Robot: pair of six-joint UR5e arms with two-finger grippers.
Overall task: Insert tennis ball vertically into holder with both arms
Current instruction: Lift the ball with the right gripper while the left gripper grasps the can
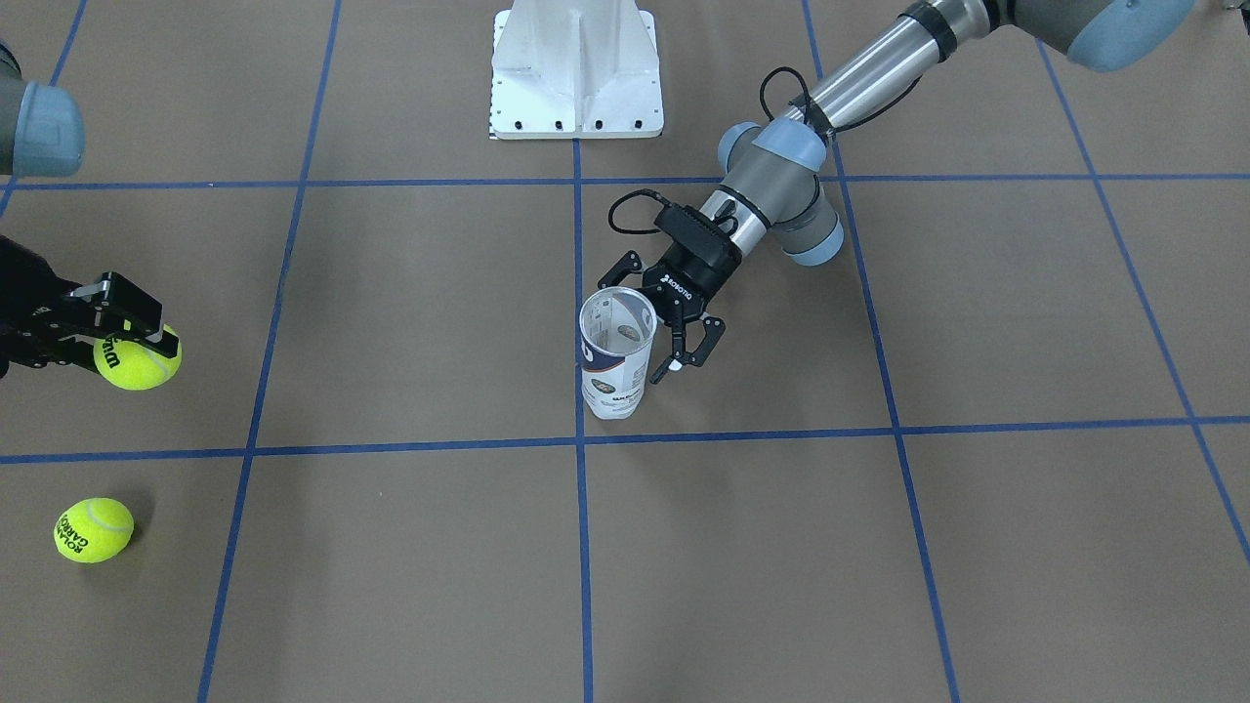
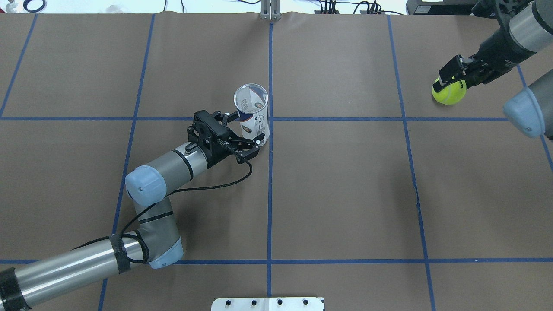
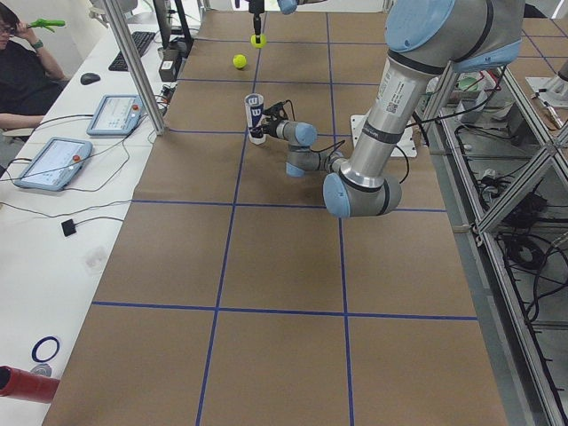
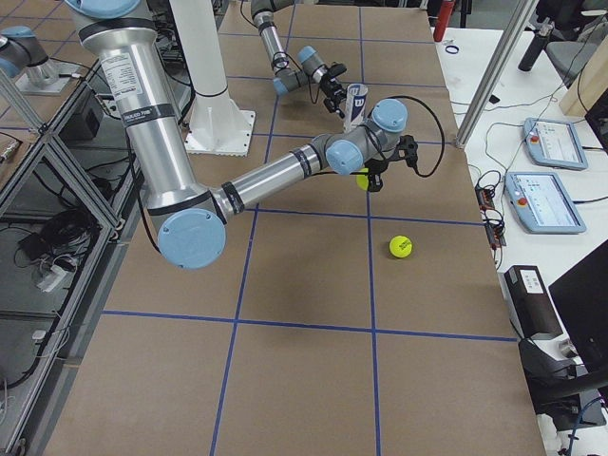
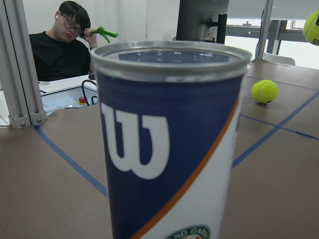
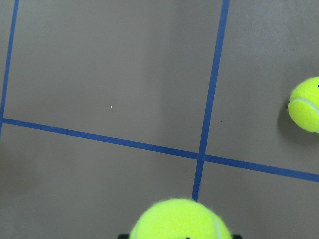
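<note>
- At the centre of the tabletop, the left jaws should probably close squarely and gently on the holder, keeping it upright, mouth up.
- Those jaws stand apart; the holder stands at their tips, seemingly between them, contact unclear.
- Well apart, the right jaws are clamped on the tennis ball, held above the tabletop.

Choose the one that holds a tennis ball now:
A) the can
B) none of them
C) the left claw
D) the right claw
D: the right claw is shut on a tennis ball. The left claw stands open at the can, which looks empty from above. A second ball lies loose on the table.
</note>
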